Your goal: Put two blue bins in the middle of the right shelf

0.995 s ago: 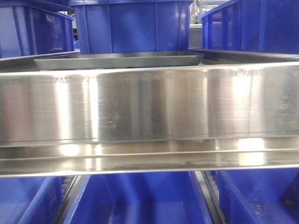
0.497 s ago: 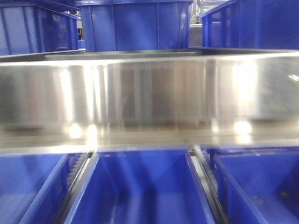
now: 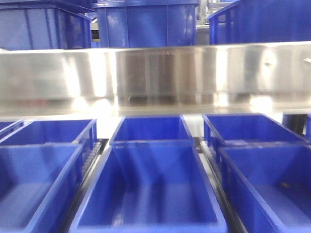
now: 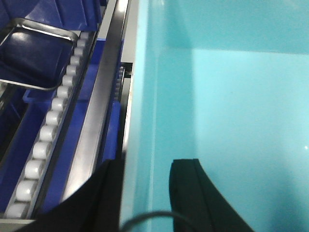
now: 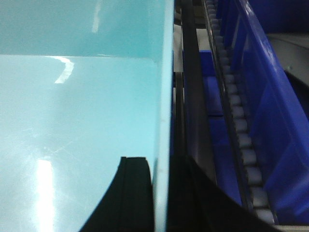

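Several open blue bins stand in rows under a steel shelf beam; the middle one [image 3: 150,189] is nearest. No gripper shows in the front view. In the wrist views a bin [image 4: 231,96] looks pale cyan. My left gripper [image 4: 146,166] is open astride its left wall, one finger outside and one finger [image 4: 188,193] inside with a small gap to the wall. My right gripper [image 5: 161,164] is shut on the right wall of the bin [image 5: 77,106], both fingers pressed against it.
The steel shelf beam [image 3: 155,77] spans the view, with more blue bins [image 3: 146,24] on the shelf above. Neighbouring bins stand left [image 3: 34,184] and right [image 3: 267,179]. Roller tracks [image 4: 48,130] [image 5: 241,135] run beside the held bin. A steel tray [image 4: 34,53] lies far left.
The shelf beam has risen in the front view and looks narrower. The lower rows of bins have come into sight, and the grey tray on the upper shelf has gone out of view.
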Robot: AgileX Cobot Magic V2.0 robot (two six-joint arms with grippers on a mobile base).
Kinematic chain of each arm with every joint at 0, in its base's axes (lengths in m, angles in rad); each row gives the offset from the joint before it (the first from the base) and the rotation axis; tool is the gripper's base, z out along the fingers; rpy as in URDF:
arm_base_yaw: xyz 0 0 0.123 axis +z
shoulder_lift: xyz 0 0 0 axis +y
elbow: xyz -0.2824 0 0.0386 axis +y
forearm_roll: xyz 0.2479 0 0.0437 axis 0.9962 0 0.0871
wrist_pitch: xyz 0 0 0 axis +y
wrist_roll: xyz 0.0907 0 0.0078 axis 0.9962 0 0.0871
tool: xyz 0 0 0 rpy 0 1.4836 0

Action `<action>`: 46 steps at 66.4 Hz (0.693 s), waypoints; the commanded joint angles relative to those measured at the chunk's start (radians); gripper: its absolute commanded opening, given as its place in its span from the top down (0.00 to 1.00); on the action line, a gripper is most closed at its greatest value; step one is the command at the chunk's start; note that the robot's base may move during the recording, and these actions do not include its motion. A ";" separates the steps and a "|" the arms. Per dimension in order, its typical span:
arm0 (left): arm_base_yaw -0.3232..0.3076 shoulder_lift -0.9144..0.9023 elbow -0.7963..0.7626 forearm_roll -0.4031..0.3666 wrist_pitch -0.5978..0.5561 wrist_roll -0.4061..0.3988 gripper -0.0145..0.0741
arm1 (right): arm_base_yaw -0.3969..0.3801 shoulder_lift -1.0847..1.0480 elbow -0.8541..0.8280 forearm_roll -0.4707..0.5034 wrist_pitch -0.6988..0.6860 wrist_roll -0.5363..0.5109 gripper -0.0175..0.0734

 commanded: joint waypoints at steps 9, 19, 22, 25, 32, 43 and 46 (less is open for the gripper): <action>-0.009 -0.024 -0.015 0.026 -0.052 0.025 0.96 | -0.003 -0.011 -0.016 -0.068 -0.051 -0.008 0.99; -0.009 -0.024 -0.015 0.026 -0.052 0.025 0.96 | -0.003 -0.011 -0.016 -0.068 -0.051 -0.008 0.99; -0.009 -0.024 -0.015 0.026 -0.052 0.025 0.96 | -0.003 -0.011 -0.016 -0.068 -0.051 -0.008 0.99; -0.009 -0.024 -0.015 0.026 -0.052 0.025 0.96 | -0.003 -0.011 -0.016 -0.068 -0.051 -0.008 0.99; -0.009 -0.024 -0.015 0.026 -0.052 0.025 0.96 | -0.003 -0.011 -0.016 -0.068 -0.051 -0.008 0.99; -0.009 -0.024 -0.015 0.026 -0.052 0.025 0.96 | -0.003 -0.011 -0.016 -0.068 -0.051 -0.008 0.99; -0.009 -0.024 -0.015 0.026 -0.052 0.025 0.96 | -0.003 -0.011 -0.016 -0.068 -0.051 -0.008 0.99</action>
